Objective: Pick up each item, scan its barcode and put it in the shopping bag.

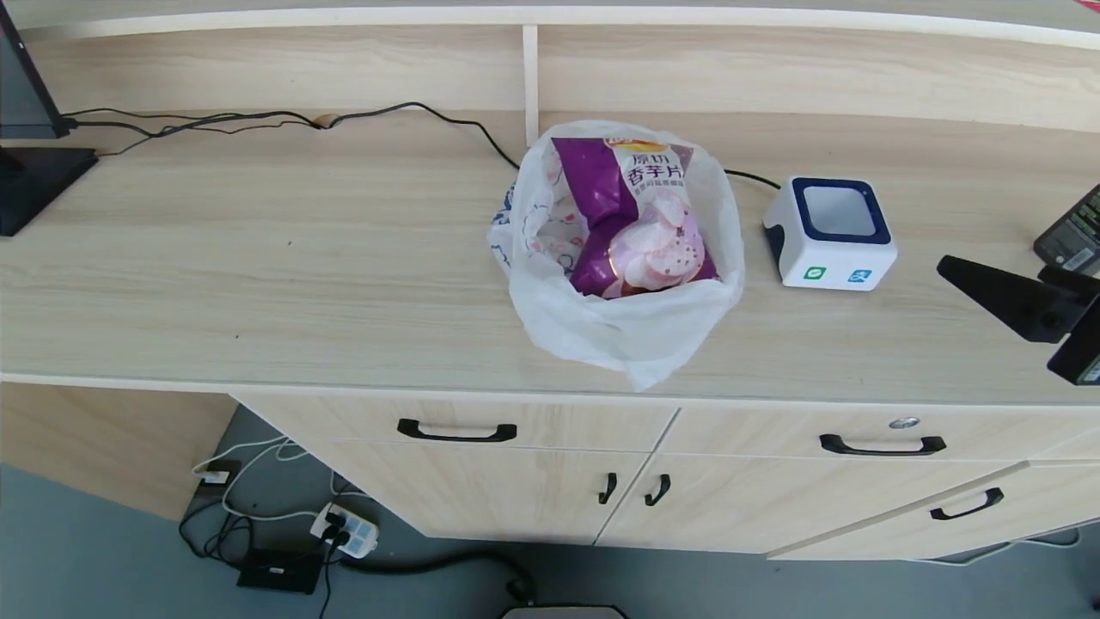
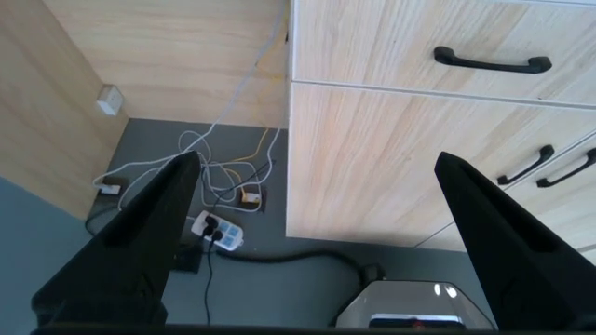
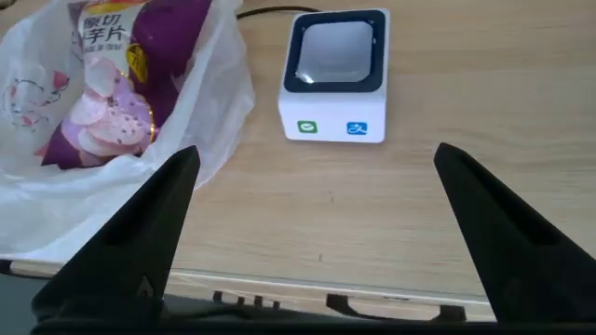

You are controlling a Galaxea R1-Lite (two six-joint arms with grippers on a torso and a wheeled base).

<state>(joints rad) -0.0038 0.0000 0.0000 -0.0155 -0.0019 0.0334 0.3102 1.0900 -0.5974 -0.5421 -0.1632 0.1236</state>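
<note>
Right gripper (image 3: 317,158): fingers spread wide, nothing held, positioned over the counter (image 1: 258,258) on the right side of the scanner (image 1: 829,232). Left gripper (image 2: 317,160): also wide and empty, low in front of the drawers (image 2: 419,167), below counter level. The chip packet (image 1: 619,215) stands inside the shopping bag (image 1: 601,327), left of the scanner. A dark flat item (image 1: 1070,230) lies at the counter's far right, just behind the right gripper and partly cut off. The right arm is clearly nearer; likely next pick
</note>
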